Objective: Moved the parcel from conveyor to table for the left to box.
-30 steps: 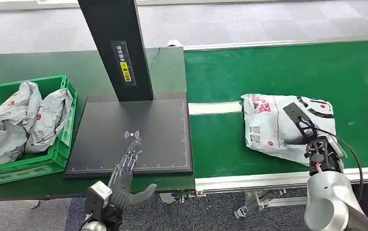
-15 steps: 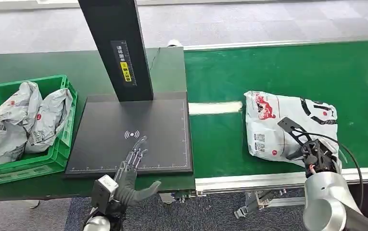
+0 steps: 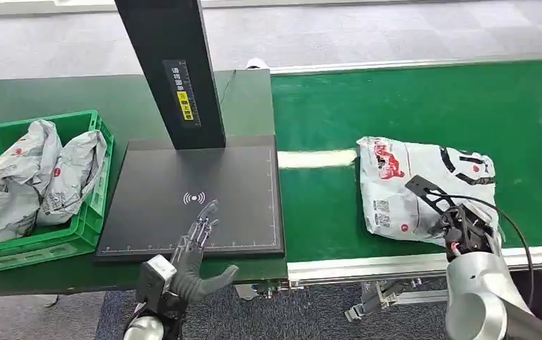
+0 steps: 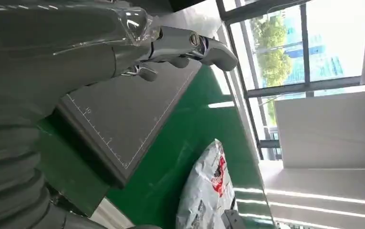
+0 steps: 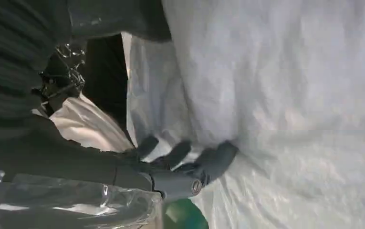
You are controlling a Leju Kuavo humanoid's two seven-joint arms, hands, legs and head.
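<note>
Lying on the green conveyor (image 3: 409, 106), the parcel (image 3: 424, 184) has the right hand (image 3: 459, 223) on its near edge.
Up close, the right wrist view shows fingers (image 5: 209, 162) curled into the white wrap, gripping it; the head view hides that contact. Left hand (image 3: 193, 258) hovers empty, fingers spread, over the black pad (image 3: 197, 198) beside the bin (image 3: 76, 237).
</note>
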